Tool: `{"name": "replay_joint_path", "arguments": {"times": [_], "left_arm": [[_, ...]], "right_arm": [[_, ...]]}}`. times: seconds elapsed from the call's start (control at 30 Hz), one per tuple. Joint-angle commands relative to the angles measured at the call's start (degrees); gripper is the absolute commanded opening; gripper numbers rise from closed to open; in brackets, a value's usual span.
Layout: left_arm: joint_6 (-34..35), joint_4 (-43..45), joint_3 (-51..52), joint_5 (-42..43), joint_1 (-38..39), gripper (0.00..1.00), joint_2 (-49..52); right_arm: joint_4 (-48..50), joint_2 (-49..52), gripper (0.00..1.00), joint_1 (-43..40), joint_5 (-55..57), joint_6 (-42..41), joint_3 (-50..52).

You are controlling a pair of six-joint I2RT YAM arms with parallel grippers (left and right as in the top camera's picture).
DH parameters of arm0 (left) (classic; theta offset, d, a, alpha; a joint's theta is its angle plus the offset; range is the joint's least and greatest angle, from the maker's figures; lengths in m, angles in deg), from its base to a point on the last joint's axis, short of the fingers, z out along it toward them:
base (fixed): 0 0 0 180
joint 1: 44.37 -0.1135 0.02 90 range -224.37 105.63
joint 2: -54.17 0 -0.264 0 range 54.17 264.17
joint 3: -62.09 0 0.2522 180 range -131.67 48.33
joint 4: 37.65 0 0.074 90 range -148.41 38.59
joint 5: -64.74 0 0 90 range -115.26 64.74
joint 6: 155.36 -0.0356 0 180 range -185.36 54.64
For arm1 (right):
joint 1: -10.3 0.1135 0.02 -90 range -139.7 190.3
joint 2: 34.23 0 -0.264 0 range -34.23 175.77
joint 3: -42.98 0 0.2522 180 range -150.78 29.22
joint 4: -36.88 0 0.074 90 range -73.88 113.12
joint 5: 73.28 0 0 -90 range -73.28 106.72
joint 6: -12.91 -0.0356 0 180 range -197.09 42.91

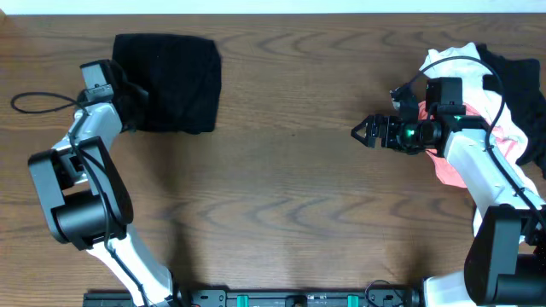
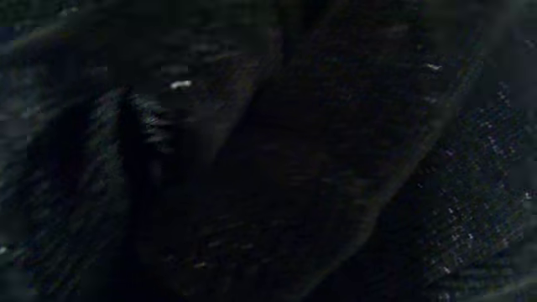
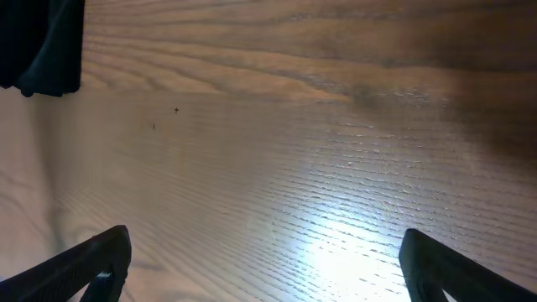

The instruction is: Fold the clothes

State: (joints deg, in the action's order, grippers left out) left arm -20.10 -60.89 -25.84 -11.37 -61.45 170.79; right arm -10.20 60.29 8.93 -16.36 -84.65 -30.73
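Note:
A folded black garment (image 1: 169, 81) lies at the far left of the table. My left gripper (image 1: 130, 95) is at its left edge, pressed into the cloth. The left wrist view is filled with dark knit fabric (image 2: 277, 159) and its fingers do not show. A pile of white (image 1: 452, 61), pink (image 1: 516, 136) and black (image 1: 516, 77) clothes lies at the far right, partly under my right arm. My right gripper (image 1: 360, 130) is open and empty, pointing left over bare wood, just left of the pile. Its fingers (image 3: 264, 268) are spread wide. The black garment's corner shows in the right wrist view (image 3: 42, 42).
The wooden table (image 1: 290, 205) stretches between the two lots of clothes. A black cable (image 1: 38, 102) loops at the left edge beside the left arm. The arm bases stand along the front edge.

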Motion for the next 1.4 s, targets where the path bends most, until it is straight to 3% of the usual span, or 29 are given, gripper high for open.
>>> {"name": "replay_joint_path", "arguments": {"times": [0.0, 0.13, 0.33, 0.43, 0.6, 0.83, 1.1, 1.37], "left_arm": [[-4.5, -0.6, 1.6, -0.8, -0.6, 0.5, 0.7], [-7.2, -0.4, 1.6, -1.0, -0.6, 0.78, -3.4], [-10.9, -0.5, 1.6, -1.0, -0.6, 0.9, -11.8], [-16.3, -2.1, 1.6, 0.7, -0.6, 0.99, -16.4], [-23.9, -8.3, 1.6, 0.4, -0.4, 0.98, -26.3], [-31.5, -19.1, 1.6, 0.5, -0.3, 0.98, -38.1], [-40.9, -33.9, 1.6, 0.5, 3.4, 0.98, -44.3], [-46.6, -43.3, 1.6, -2.4, 9.5, 0.98, -48.6]], "right_arm": [[0.2, -0.4, 0.99, 0.3, -1.0, 0.9, 0.0], [0.8, -0.4, 0.99, 0.3, -1.1, 0.8, 0.0], [1.7, -0.4, 0.98, 0.3, -2.1, 0.7, 0.0], [2.3, -0.5, 0.93, 0.3, -1.7, 0.8, 0.0], [2.4, -0.8, 0.99, 0.3, 2.2, 0.8, -1.8], [-3.6, -3.1, 0.99, 0.4, 8.8, 3.0, -9.9], [-16.3, -8.7, 0.99, 2.8, 24.7, 8.0, -21.4], [-22.9, -14.5, 0.99, 6.1, 32.9, 14.2, -23.7]]}}
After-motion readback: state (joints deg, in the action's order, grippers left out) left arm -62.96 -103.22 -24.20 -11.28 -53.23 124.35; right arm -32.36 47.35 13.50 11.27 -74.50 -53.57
